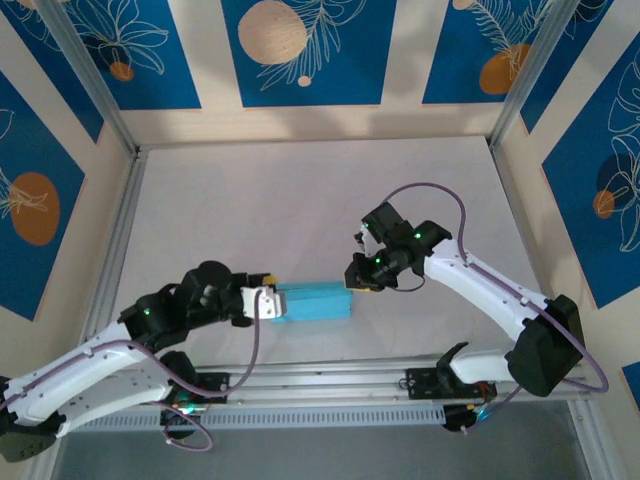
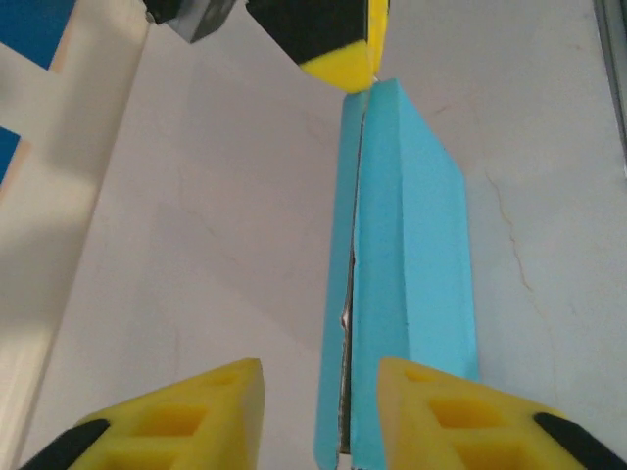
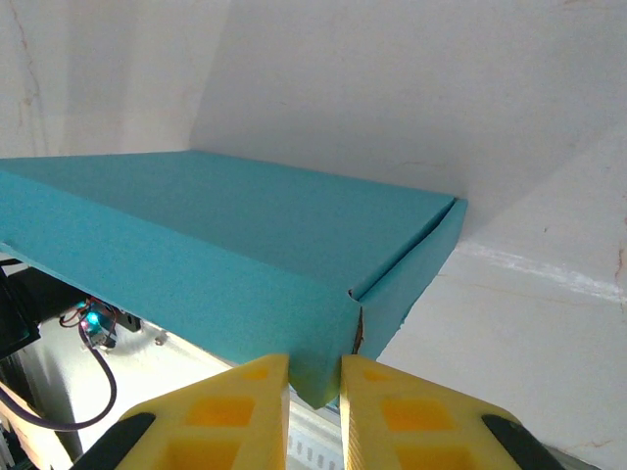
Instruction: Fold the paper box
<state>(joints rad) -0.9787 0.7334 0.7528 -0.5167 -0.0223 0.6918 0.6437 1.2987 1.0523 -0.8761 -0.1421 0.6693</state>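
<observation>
Held up above the white tabletop (image 1: 280, 200), the small light-blue card box (image 1: 315, 302) sits near the front edge, between the two arms. It is folded up into a closed, flat shape.

From above, the left pincer (image 1: 268, 303) is at the box's left end and the right pincer (image 1: 355, 277) is at its right end.

The left wrist view looks along the box (image 2: 411, 274). It shows a thin dark slit running down the box's length, which the view from above does not show. The left pincer (image 2: 318, 377) is partly open, with the near end of the box between its yellow fingers (image 2: 186, 421). One finger is just at the box's side and the other is apart from it. At the far end, the yellow tip of the right pincer (image 2: 343, 64) touches the box.

The right wrist view shows the box (image 3: 245, 225) from close up, with a small seam at its corner where two walls meet. The right pincer (image 3: 313, 372) is almost pressed together, pinching that corner in its narrow gap.

Blue wall panels (image 1: 300, 50) with leaf drawings stand behind the tabletop.
</observation>
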